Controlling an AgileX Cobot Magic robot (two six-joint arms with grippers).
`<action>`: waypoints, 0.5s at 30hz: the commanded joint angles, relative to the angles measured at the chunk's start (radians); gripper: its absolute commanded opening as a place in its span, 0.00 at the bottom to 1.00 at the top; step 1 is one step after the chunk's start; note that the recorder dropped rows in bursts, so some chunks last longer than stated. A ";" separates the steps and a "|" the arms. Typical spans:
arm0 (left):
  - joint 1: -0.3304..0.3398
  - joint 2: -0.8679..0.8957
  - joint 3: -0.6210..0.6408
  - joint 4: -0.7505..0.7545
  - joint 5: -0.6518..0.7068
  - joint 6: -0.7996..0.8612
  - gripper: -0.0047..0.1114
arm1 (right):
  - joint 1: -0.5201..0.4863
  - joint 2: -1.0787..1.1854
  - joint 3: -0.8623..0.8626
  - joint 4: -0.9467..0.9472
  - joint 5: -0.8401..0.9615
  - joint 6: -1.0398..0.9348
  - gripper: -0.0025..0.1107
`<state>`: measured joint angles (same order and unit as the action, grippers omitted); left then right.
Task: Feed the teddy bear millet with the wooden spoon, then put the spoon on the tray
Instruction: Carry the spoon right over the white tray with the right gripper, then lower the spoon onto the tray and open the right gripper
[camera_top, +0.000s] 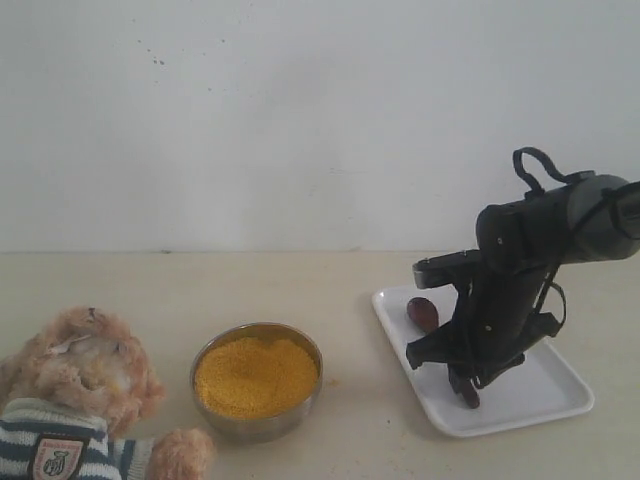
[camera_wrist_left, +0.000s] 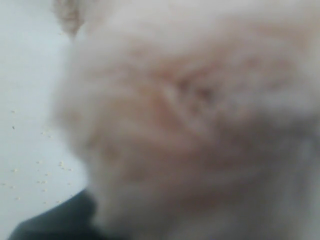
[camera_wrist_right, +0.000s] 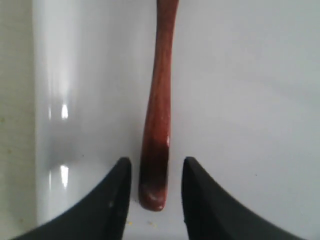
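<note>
Half-parted at right gripper (camera_wrist_right: 156, 165), straddles without pinching wooden spoon (camera_wrist_right: 159, 100) lying on tray (camera_wrist_right: 250, 125); cannot tell left gripper's opening behind blurred teddy bear (camera_wrist_left: 190, 110) fur

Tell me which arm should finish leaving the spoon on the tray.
Right. The right gripper sits over the tray, jaws apart either side of the wooden spoon lying there. The left wrist view shows mostly teddy bear fur.

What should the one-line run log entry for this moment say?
right gripper: open, jaws astride handle end | wooden spoon: lying on tray | millet: in bowl | teddy bear: beside bowl
</note>
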<state>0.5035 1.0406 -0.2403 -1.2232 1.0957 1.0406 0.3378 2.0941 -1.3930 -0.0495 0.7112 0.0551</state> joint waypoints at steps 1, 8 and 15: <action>0.002 -0.007 0.001 -0.022 0.023 0.008 0.07 | -0.008 -0.036 -0.002 0.008 0.005 -0.036 0.44; 0.002 -0.007 0.001 -0.022 0.023 0.008 0.07 | -0.008 -0.154 0.104 0.017 -0.056 -0.055 0.44; 0.002 -0.007 0.001 -0.022 0.023 0.008 0.07 | -0.008 -0.466 0.461 0.032 -0.301 -0.077 0.39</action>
<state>0.5035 1.0406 -0.2403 -1.2232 1.0957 1.0406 0.3378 1.7528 -1.0590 -0.0335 0.5085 -0.0103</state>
